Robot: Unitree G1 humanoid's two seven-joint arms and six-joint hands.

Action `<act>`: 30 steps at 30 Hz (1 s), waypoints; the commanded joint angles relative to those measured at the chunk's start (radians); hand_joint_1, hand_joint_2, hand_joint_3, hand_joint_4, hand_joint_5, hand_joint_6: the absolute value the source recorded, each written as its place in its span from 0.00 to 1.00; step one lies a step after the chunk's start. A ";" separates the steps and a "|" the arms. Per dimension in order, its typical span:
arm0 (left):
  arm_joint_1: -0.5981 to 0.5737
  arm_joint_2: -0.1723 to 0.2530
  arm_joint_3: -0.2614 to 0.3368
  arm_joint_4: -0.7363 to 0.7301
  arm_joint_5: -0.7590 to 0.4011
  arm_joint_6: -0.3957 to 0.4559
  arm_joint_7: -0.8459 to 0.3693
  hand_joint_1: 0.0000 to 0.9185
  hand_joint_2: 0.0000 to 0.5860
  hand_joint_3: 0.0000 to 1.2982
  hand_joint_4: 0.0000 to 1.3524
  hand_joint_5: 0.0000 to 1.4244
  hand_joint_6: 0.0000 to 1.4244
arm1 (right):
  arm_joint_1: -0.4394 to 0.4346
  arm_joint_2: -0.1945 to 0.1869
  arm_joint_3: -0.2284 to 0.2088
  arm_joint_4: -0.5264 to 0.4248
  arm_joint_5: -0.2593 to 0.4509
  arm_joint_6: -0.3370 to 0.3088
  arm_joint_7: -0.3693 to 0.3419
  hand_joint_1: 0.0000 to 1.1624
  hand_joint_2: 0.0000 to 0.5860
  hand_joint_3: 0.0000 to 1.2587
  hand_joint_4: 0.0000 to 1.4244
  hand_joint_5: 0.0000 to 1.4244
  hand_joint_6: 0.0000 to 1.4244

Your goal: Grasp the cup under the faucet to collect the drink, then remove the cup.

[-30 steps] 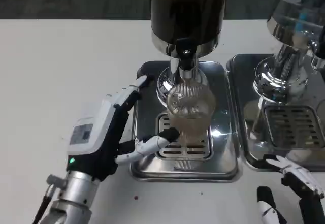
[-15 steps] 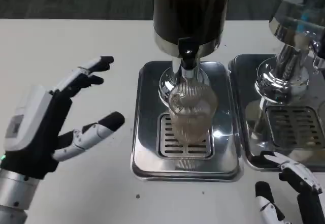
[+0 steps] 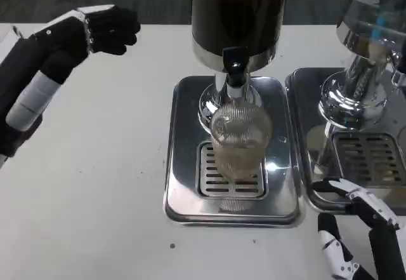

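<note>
1. Black and white fingers of the left hand are curled in at the upper left, above the white table; the hand holds nothing and is well apart from the cup.
2. At the lower right edge, the right hand has its fingers apart and holds nothing; one fingertip is close to the corner of the right tray.
3. Between the two hands, the ribbed clear cup stands upright on the grille of the steel drip tray, directly under the faucet. Some pale drink is in its lower part.
4. Above the faucet rises the dark dispenser tank.
5. A second chrome dispenser stands to the right on its own tray.
</note>
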 commanded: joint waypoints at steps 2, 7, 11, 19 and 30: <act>-0.139 -0.019 0.012 0.072 -0.139 0.200 -0.277 0.00 0.17 0.21 0.17 0.18 0.16 | -0.018 0.025 0.008 0.021 0.003 0.010 -0.005 0.26 0.80 0.34 0.22 0.22 0.31; -0.222 -0.054 0.032 0.094 -0.197 0.391 -0.410 0.00 0.18 0.20 0.14 0.16 0.13 | -0.028 0.043 0.014 0.038 0.002 0.013 -0.009 0.26 0.80 0.34 0.22 0.22 0.31; -0.267 -0.076 0.048 0.100 -0.208 0.516 -0.465 0.00 0.20 0.17 0.12 0.14 0.11 | -0.032 0.052 0.014 0.047 0.001 0.012 -0.014 0.26 0.80 0.34 0.22 0.22 0.31; -0.351 -0.118 0.075 0.145 -0.205 0.678 -0.544 0.00 0.27 0.13 0.07 0.10 0.06 | -0.042 0.079 0.024 0.076 -0.006 0.010 -0.037 0.27 0.80 0.34 0.23 0.23 0.31; -0.440 -0.206 0.075 0.258 -0.110 0.649 -0.545 0.00 0.25 0.12 0.07 0.09 0.05 | -0.048 0.106 0.042 0.112 -0.039 0.013 -0.109 0.27 0.80 0.34 0.23 0.23 0.33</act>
